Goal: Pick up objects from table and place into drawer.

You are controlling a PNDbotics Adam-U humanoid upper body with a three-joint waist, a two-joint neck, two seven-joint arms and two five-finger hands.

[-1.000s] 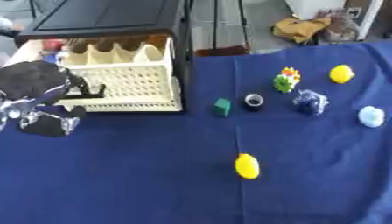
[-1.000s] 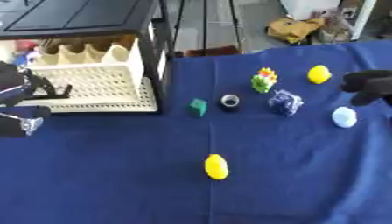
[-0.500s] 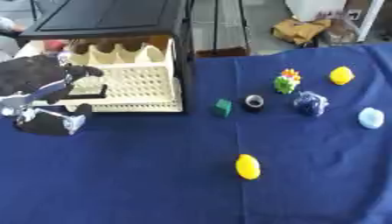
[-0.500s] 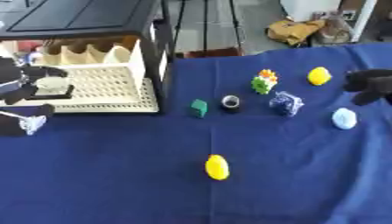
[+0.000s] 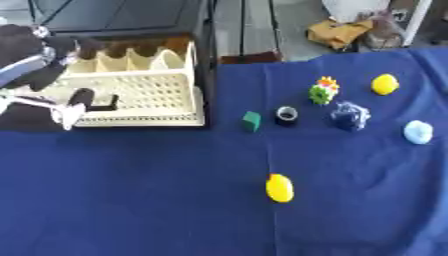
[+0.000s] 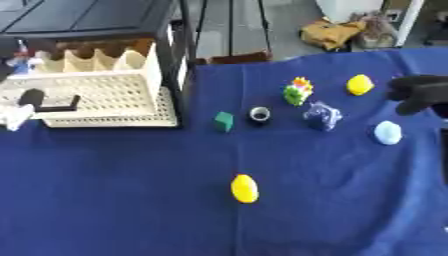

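Seven small objects lie on the blue tablecloth point(image 5: 131, 200) right of the cream slatted drawer point(image 5: 140, 95) (pulled out of its black cabinet point(image 5: 122, 20)). Left hand point(image 5: 39, 75) is at the drawer's black handle, right hand point(image 6: 420, 92) near the yellow ball point(image 6: 358, 84); finger positions cannot be told.

Worktop point(image 5: 131, 200): matt blue cloth. Drawer point(image 5: 140, 95): cream perforated plastic, in dark matt cabinet point(image 5: 114, 15). Yellow egg-shaped piece point(image 5: 280, 188): smooth, slightly glossy plastic look. Dark blue lump point(image 5: 350, 116): crinkled.
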